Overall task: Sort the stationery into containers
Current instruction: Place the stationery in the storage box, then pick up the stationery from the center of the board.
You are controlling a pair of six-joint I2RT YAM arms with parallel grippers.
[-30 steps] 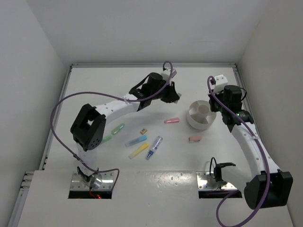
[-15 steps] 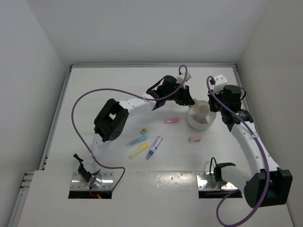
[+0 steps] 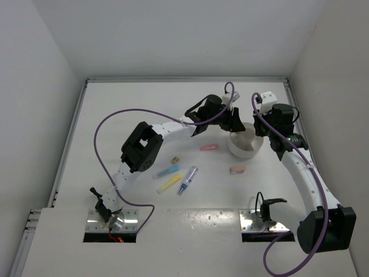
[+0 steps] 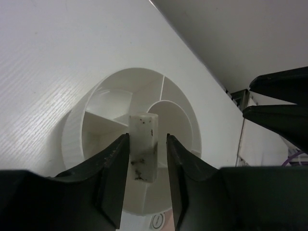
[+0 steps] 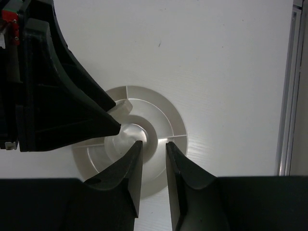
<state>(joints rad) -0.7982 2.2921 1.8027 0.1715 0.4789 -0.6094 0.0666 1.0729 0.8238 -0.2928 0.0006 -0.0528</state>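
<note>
Left claw (image 4: 147, 144) has swung toward 3 o'clock and now hangs over the bowl (image 4: 77, 130), opening around a speckled beige eraser (image 4: 143, 149) upright above the dividers, presumably for release. Right claw (image 5: 153, 149), narrowly parted and empty, hovers over bowl centre. Pens (image 3: 168, 171) lie on the worktop (image 3: 115, 115) at 9 o'clock.

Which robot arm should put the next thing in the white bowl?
Left. The left gripper is opening around a speckled eraser block right over the bowl, so it is likely letting go. The right gripper hangs there too, but holds nothing.
</note>
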